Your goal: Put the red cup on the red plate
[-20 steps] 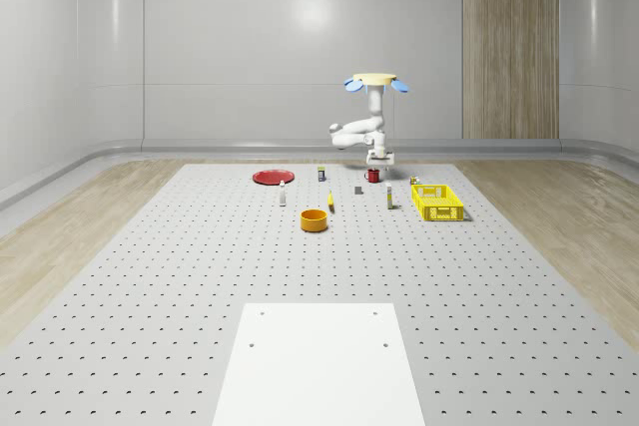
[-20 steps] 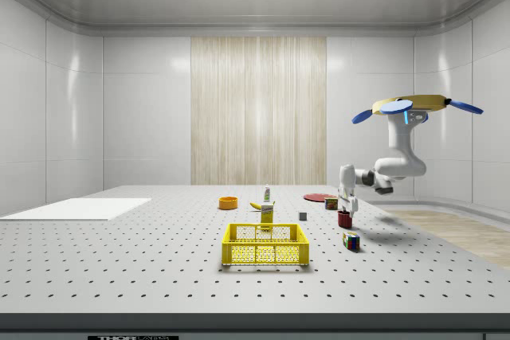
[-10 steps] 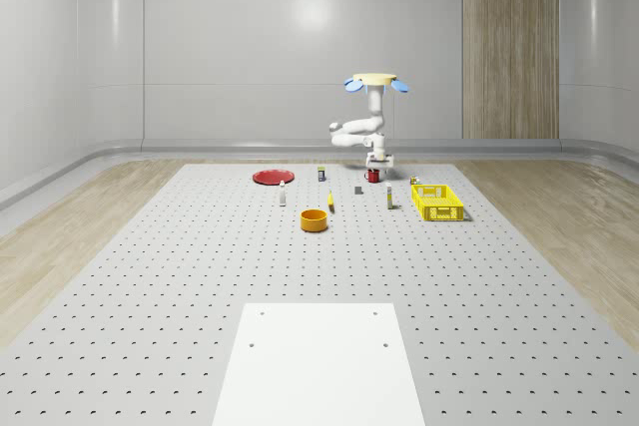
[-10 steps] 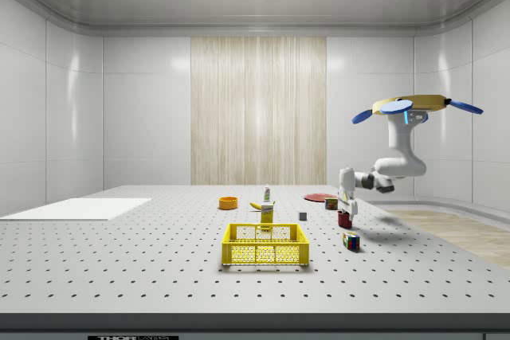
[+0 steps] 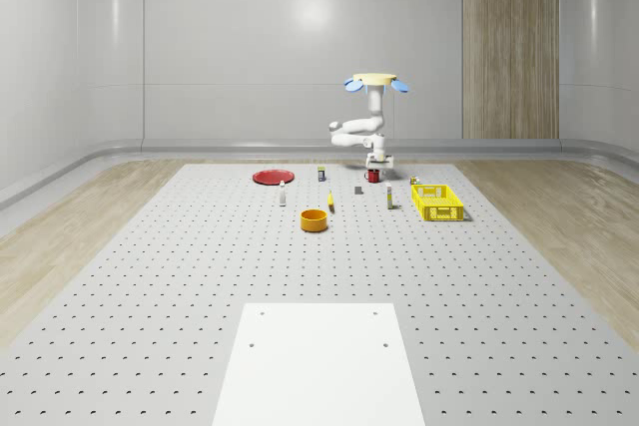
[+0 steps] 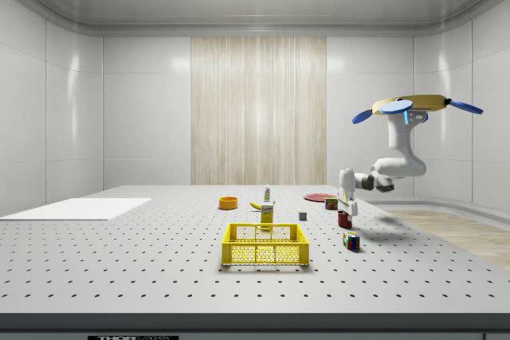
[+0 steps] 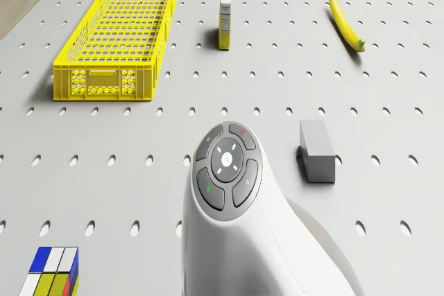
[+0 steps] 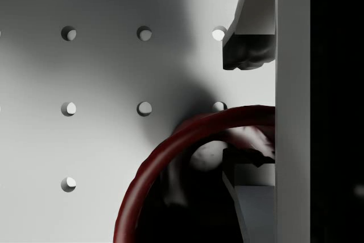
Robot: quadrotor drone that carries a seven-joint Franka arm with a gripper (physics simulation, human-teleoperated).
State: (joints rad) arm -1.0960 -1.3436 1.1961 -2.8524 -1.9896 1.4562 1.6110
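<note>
Red cup [image 8: 187, 186] stands on the desk [image 5: 200, 276] with its rim between the spread pincer [image 8: 250, 109] fingers; not yet pinched. Over the last second the pincer was lowered onto it. Drone [image 5: 374, 80] hovers above. Red plate [image 5: 272, 177] lies well apart.

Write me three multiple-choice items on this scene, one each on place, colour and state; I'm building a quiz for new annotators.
1. The end effector is at the:
A. red cup
B. yellow crate
C. orange bowl

2. The crate is:
A. blue
B. yellow
C. green

3. The red plate is:
A. bare
B. holding the cup
C. held up

Key: 1 A, its fingers straddle the red cup rim in the wrist view; 2 B, the yellow crate is yellow mesh; 3 A, nothing lies on it, and the cup stands apart under the hovering drone.
</note>
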